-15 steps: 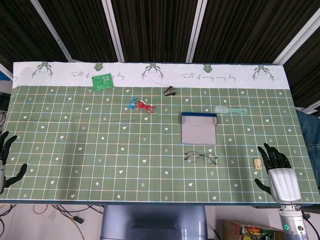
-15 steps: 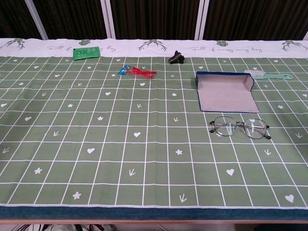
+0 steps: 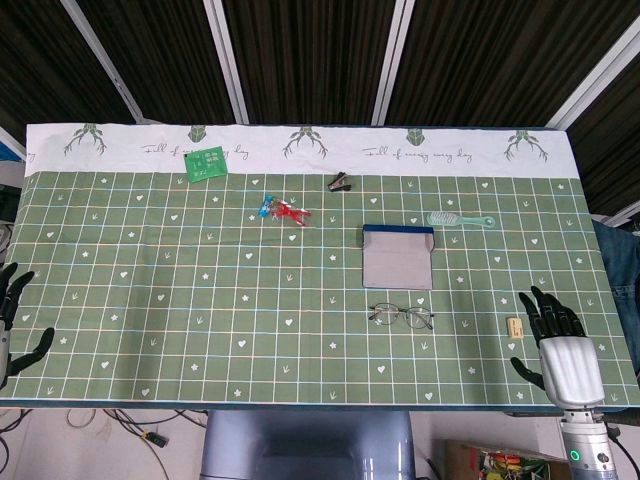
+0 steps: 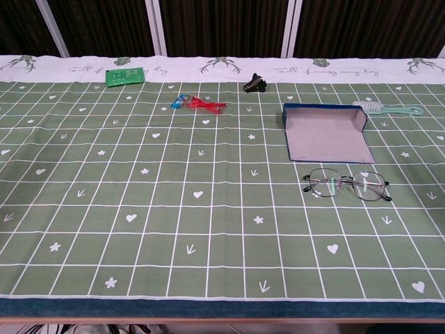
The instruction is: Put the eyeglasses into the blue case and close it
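The eyeglasses [image 3: 402,316] [image 4: 346,184] lie folded on the green cloth, just in front of the blue case [image 3: 397,256] [image 4: 325,130]. The case lies open, its grey lining facing up. My right hand [image 3: 556,347] hovers at the table's front right corner, fingers spread and holding nothing, well to the right of the glasses. My left hand [image 3: 12,318] shows at the far left edge, fingers apart and empty. Neither hand appears in the chest view.
A small tan block [image 3: 515,326] lies between the glasses and my right hand. A mint hairbrush [image 3: 459,219] lies behind the case. Further back are a black clip [image 3: 340,182], a red and blue toy [image 3: 282,211] and a green card [image 3: 206,162].
My right hand has not moved. Nor has anything else.
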You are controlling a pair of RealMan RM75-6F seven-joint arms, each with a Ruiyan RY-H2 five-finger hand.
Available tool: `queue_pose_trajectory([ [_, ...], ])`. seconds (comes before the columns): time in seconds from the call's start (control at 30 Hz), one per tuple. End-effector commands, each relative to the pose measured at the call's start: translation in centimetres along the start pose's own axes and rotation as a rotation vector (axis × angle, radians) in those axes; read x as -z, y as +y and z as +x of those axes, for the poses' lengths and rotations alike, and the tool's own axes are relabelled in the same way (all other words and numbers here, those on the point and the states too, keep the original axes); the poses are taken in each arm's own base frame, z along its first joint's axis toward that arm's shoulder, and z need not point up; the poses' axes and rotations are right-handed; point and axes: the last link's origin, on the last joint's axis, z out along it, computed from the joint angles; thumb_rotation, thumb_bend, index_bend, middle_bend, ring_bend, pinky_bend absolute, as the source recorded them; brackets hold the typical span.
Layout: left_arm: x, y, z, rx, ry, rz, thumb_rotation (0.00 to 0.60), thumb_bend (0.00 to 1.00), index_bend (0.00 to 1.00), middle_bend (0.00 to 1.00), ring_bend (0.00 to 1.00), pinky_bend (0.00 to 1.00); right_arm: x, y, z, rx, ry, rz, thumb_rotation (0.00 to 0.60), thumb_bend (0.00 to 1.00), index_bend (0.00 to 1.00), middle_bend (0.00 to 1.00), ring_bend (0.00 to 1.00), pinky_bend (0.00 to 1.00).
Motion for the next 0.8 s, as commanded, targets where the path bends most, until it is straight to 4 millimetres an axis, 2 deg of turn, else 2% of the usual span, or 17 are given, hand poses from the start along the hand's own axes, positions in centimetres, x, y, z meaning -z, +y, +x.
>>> queue_pose_trajectory([
  [0.03,0.00,0.03,-0.04,0.000,-0.001,0.000,0.600,0.32,0.10,0.00,0.00,0.00,-0.03,0.04,-0.04,-0.001,-0.005,0.000,0.600,0.07,0.09,0.07,0.12,0.21],
  [0.6,0.03,0.10,-0.18,0.000,-0.006,0.005,0.600,0.32,0.10,0.00,0.00,0.00,-0.05,0.09,-0.18,-0.021,-0.038,-0.007,0.600,0.07,0.08,0.07,0.12,0.21],
  [0.8,0.01,0.04,-0.22,0.003,-0.007,0.014,0.600,0.32,0.10,0.00,0.00,0.00,-0.14,-0.70,-0.45,-0.056,-0.085,0.026,0.600,0.07,0.08,0.07,0.11,0.21],
])
